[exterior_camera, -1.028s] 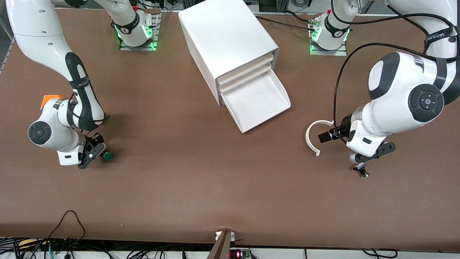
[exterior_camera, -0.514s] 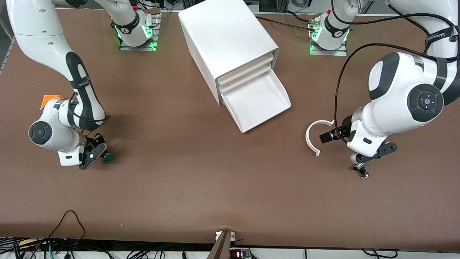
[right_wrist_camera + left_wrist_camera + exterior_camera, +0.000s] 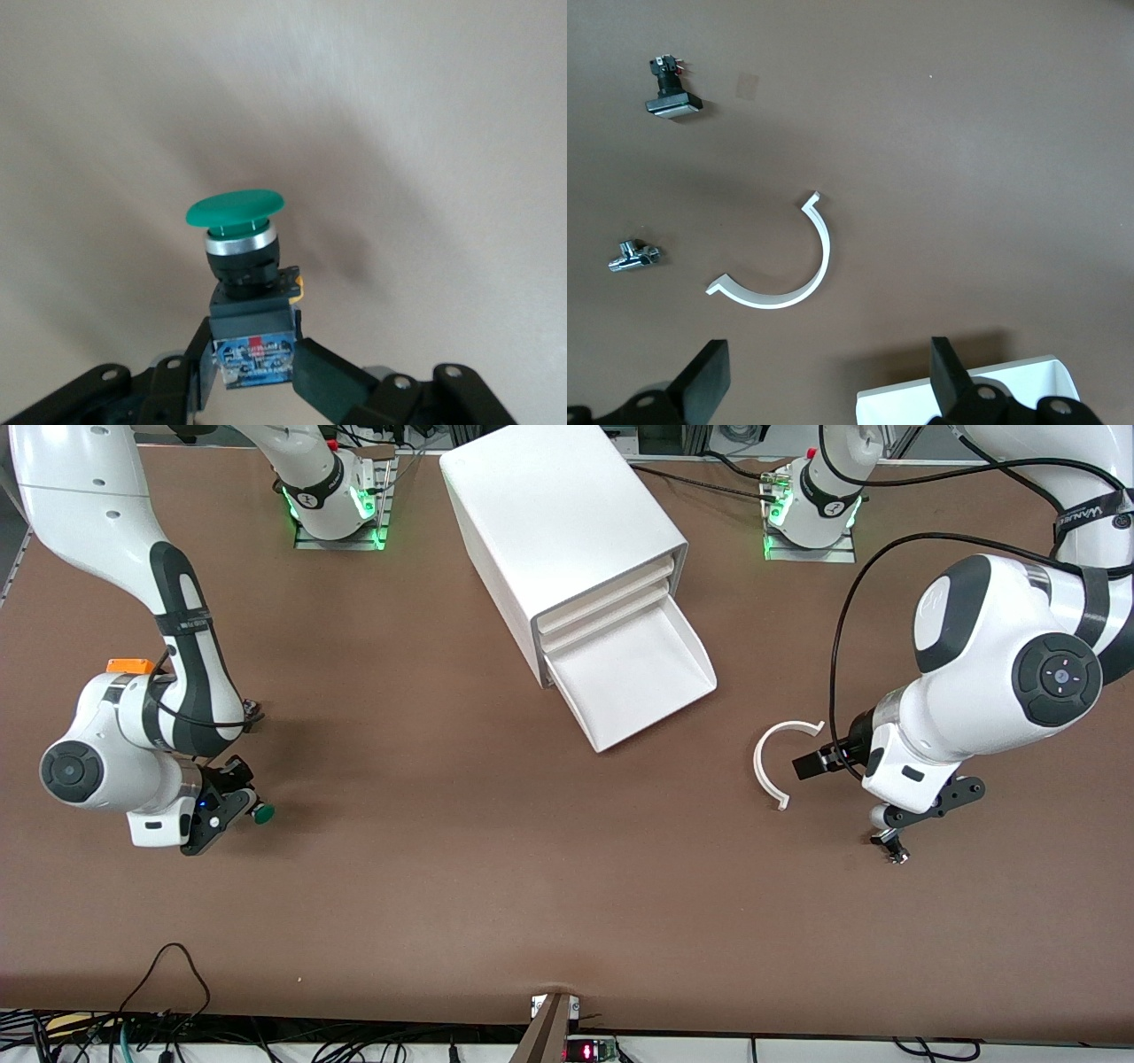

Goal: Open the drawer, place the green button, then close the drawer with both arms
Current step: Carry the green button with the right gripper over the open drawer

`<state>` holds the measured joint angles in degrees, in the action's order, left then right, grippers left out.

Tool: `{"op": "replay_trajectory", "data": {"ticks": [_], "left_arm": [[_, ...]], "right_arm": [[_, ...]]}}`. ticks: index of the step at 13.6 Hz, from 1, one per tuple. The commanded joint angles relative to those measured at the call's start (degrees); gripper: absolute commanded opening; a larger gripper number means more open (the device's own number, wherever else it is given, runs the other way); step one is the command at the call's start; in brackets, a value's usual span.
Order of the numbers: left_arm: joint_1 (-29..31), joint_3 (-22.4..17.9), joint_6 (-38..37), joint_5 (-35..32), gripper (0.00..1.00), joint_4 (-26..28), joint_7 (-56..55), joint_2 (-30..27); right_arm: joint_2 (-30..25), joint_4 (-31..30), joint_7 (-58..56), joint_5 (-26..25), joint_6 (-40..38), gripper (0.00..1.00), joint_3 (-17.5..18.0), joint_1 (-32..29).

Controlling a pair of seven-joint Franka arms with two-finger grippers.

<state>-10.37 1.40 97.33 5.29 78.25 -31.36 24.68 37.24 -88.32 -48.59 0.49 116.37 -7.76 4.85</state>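
My right gripper (image 3: pixel 241 808) is shut on the button (image 3: pixel 263 812) low over the table at the right arm's end. Its fingers (image 3: pixel 332 376) clamp the dark body, and the green cap (image 3: pixel 235 212) points away from the hand. The lowest drawer (image 3: pixel 657 717) of the white cabinet (image 3: pixel 558 514) stands pulled out, with nothing in it. My left gripper (image 3: pixel 926 804) hangs open over the table toward the left arm's end, with nothing between its fingers (image 3: pixel 707 382). A corner of the drawer (image 3: pixel 1010 381) shows in the left wrist view.
A white arc-shaped piece (image 3: pixel 769 766) lies between the drawer and my left gripper. A small black-and-silver part (image 3: pixel 893 849) lies under the left hand; a black part (image 3: pixel 671 88) and a silver one (image 3: pixel 633 257) show near the arc (image 3: pixel 788 288). An orange box (image 3: pixel 128 665) sits by the right arm.
The right arm's wrist has swung toward its end of the table, still gripping the button. The left arm has shifted only slightly.
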Motion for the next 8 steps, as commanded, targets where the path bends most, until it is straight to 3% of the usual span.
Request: {"op": "replay_trajectory", "data": {"ticks": [1, 8], "left_arm": [[0.3, 0.4, -0.7, -2.6, 0.99, 0.7, -0.7, -1.2], [0.6, 0.3, -0.7, -2.2, 0.99, 0.5, -1.1, -1.2]], "right_arm": [[-1.0, 5.1, 8.0, 0.8, -9.0, 0.00, 0.0, 3.7], [-4.7, 7.8, 37.3, 9.5, -16.1, 0.00, 0.1, 19.4]]}}
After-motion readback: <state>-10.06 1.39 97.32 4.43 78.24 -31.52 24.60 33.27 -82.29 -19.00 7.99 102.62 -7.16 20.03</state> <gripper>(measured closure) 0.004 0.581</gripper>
